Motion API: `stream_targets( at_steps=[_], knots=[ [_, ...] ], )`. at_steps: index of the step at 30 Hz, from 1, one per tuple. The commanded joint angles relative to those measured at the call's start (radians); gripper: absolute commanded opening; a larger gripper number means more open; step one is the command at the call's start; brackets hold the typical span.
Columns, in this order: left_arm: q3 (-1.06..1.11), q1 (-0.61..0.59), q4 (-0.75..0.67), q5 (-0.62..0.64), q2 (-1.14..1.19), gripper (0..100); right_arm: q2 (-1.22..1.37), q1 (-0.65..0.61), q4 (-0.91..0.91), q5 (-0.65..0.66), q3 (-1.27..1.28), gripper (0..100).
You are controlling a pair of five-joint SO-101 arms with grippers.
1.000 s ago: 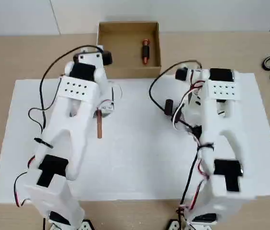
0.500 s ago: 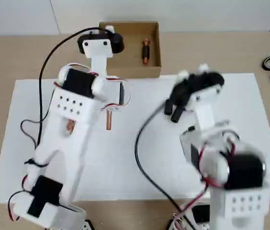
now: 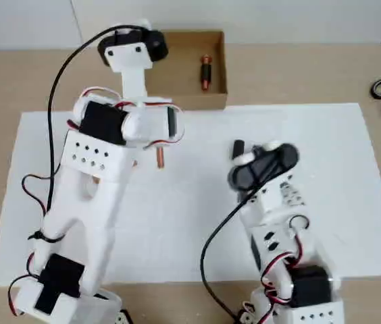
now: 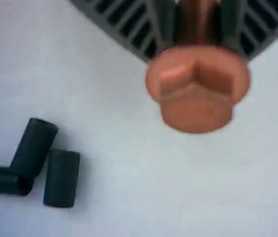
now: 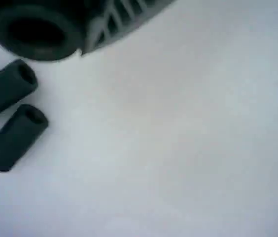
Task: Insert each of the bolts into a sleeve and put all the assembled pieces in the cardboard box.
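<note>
- White sheet (image 3: 197,223): it covered the work area, and both arms stood over it, well apart.
- Box (image 3: 197,101): it sat at the sheet's far edge. One finished piece (image 3: 205,72) lay inside, near a side wall.
- Left gripper (image 3: 155,143): it hung over the sheet just in front of the box and was pinching a bolt.
- Right gripper (image 3: 243,156): it was near mid-sheet, clamped on a sleeve.
- Bolt (image 4: 197,89): it was copper-coloured and gripped along the shank, with its hex head clear of the jaws. The shank tip pointed toward the sheet's near edge.
- Sleeve (image 5: 33,32): it was dark and held in the right gripper, with its open bore facing the wrist camera. Seen from above, it was apart from the bolt with bare sheet between them.
- Loose sleeves (image 4: 61,177): three lay on the sheet. Two touched end to side, and the third lay just beside them.
- Judgement: the step was mating the bolt to the held sleeve.
    - Shank and bore should be put on one line before the gap is closed.
    - One arm should stay steady while the other feeds slowly.
    - Both grips should stay firm so neither part twists.
    - The work should stay above the loose sleeves so they aren't knocked.
</note>
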Motion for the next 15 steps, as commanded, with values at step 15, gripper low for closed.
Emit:
stream_targets(
  at_steps=[15],
  knots=[
    [0.229,0.115,-0.293,-0.02,-0.422,1,-0.225,-0.16,-0.108,-0.213,0.187,0.4]
  ],
)
